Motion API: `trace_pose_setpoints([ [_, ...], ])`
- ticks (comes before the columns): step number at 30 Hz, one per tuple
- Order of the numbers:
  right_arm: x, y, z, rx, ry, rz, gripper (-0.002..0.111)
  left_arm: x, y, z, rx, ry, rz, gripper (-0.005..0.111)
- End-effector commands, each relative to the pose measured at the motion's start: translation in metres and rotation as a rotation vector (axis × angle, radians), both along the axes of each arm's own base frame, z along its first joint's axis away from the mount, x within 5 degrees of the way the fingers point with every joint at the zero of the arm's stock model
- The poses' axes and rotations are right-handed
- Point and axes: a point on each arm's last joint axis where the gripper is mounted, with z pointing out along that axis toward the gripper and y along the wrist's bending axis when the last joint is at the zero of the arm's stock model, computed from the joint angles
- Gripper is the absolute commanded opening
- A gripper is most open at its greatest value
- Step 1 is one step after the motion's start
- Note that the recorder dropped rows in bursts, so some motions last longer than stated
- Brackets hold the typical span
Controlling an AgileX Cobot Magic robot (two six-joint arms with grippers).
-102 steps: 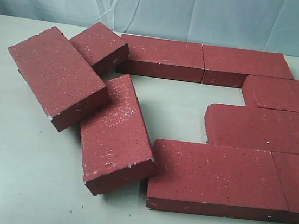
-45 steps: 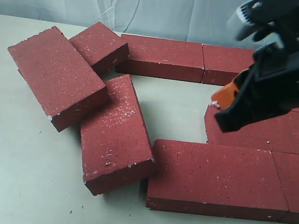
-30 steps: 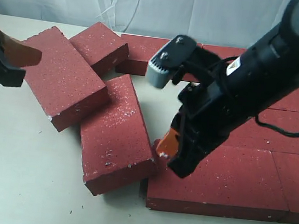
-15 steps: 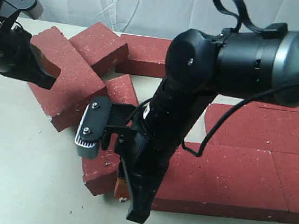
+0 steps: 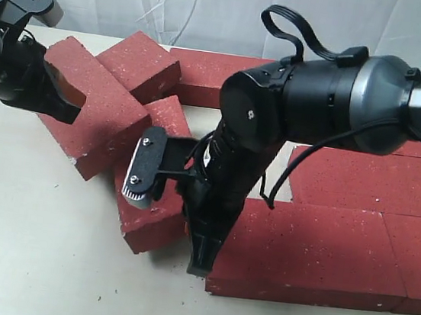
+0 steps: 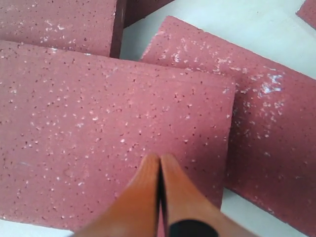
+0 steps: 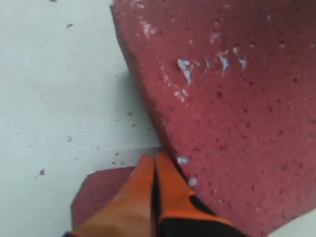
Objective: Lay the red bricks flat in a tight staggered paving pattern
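Moving my right claw point(image 5: 199, 266), pinched shut, at the near corner of a skewed red brick point(image 5: 158, 224) on the tabletop point(image 5: 29, 258). Farther back, my left claw point(image 5: 65, 100), fingers together, sits over a tilted brick point(image 5: 102, 129). To the right, more red bricks point(image 5: 322, 248) lie flat.

Eight or nine red bricks point(image 5: 315, 247); two arms point(image 5: 317, 101)

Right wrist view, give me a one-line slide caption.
Shut claw at the chipped edge of a red brick on the pale table.
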Motion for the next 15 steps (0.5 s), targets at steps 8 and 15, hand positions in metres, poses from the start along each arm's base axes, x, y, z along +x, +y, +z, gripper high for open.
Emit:
trace_pose_setpoints([
  [8, 0.045, -0.021, 0.015, -0.120, -0.473, -0.367, -0.001, 0.002, -0.001, 0.002, -0.006, -0.007, 0.003, 0.000],
  [15, 0.047, -0.021, 0.019, -0.085, -0.498, -0.447, -0.001, 0.002, -0.001, 0.002, -0.006, -0.007, 0.003, 0.000],
])
